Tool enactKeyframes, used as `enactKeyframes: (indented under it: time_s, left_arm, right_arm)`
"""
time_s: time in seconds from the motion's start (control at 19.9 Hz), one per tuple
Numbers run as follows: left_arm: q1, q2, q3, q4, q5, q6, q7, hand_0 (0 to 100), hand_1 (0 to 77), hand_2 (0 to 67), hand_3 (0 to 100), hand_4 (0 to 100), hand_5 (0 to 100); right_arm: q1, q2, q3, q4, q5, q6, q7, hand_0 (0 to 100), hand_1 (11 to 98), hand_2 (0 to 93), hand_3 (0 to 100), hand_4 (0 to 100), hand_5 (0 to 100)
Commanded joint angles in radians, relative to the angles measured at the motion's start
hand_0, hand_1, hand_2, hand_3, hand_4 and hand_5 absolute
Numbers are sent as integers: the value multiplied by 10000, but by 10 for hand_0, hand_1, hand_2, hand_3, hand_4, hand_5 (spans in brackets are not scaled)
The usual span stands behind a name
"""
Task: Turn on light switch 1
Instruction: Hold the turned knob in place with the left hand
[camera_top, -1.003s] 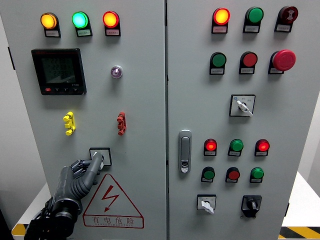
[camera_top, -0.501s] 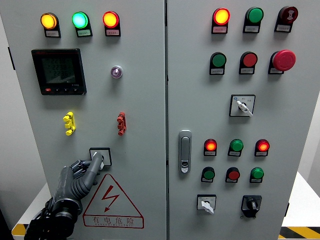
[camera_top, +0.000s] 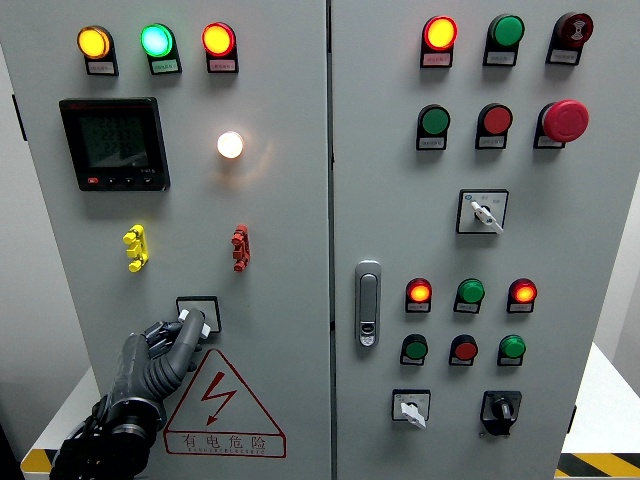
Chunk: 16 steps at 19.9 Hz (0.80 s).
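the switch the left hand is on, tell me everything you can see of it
The switch is a small square plate with a dark border on the grey left cabinet door, just above the red triangular warning sign. The left hand covers its lower left, one finger pressed on its knob, so the knob's position is unclear.

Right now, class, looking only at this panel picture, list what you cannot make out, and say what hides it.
1. Head view: the rotary switch knob position, covered by the left hand.
2. The small labels under the buttons: print too small.
3. The meter display digits: too dim and small.
4. The right hand: out of frame.
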Motion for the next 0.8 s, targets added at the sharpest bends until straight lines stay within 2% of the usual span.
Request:
enactKeyframes:
  time_s: [0.0,0.05,0.3,0.4,0.45,0.65,0.75]
  left_arm:
    - [3,-15,-18,-15,3,18,-14,1000,538,601,783,911,573]
    - [3,-15,-18,-15,3,18,1,1000,471,596,788,916,573]
    - [3,-15,-33,-15,3,18,-14,1000,415,592,789,917,573]
    - [3,-15,-33,-15,3,18,-14,859,401,589,790,916,574]
    - [3,-15,-33,-15,3,18,-14,742,422,589,789,915,574]
    - [18,-15,-33,-15,3,18,-30,593,440,587,789,914,574]
    - [18,-15,-33,-15,3,18,-14,415,467,587,789,912,574]
  right_arm:
    - [0,0,-13,0,11,-1,2,0,223,0,109,229,146]
    - [0,0,2,0,-4,-1,2,0,223,0,109,229,146]
    - [0,0,2,0,-4,-1,2,0,223,0,109,229,146]
    - [0,0,2,0,-4,-1,2,0,223,0,109,229,146]
    - [0,0,2,0,-4,-1,2,0,223,0,109,229,146]
    - [0,0,2,0,-4,-1,2,0,223,0,109,229,146]
    - [0,0,2,0,-4,-1,2,0,223,0,109,229,146]
